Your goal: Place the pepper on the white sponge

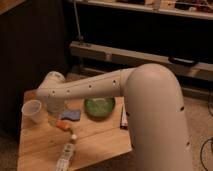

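Observation:
The pepper (63, 125), a slim orange-red piece, lies on the wooden table (95, 140) just in front of and to the left of the white sponge (70, 115). The sponge is a small bluish pad and looks to touch the pepper. My gripper (54, 115) hangs down from the white arm's wrist (52, 85), just left of the sponge and right above the pepper's left end. The arm crosses the view from the right and hides part of the table behind it.
A clear plastic cup (32, 111) stands left of the gripper. A round green plate (99, 106) sits right of the sponge. A clear bottle with a white cap (65, 154) lies near the front edge. A dark flat item (123, 118) lies at the right edge.

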Controlling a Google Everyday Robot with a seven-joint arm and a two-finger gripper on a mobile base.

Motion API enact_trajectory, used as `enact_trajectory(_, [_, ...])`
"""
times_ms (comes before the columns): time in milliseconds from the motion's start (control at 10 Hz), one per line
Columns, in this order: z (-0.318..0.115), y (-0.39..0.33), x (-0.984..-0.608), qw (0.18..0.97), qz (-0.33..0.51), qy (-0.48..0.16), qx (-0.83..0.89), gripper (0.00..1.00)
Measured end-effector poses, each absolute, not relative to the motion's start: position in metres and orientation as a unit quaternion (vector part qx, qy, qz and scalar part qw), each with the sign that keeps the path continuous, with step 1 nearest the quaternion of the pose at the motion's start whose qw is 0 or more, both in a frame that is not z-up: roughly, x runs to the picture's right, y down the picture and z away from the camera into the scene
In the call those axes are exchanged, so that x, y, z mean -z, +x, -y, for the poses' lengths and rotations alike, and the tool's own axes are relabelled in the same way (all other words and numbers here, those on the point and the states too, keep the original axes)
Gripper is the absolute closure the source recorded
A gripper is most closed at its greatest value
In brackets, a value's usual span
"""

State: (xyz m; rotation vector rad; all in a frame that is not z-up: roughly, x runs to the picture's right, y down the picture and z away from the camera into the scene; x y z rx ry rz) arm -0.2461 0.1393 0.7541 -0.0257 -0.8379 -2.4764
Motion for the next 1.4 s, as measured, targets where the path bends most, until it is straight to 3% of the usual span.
enact_trajectory(300, [-0.168,-0.244,-0.775,0.241,0.287,-0.045,0.926,0.35])
enact_trajectory(1400, [-0.198,-0.245,-0.825,0.245,0.327,-0.01,0.913,0.35])
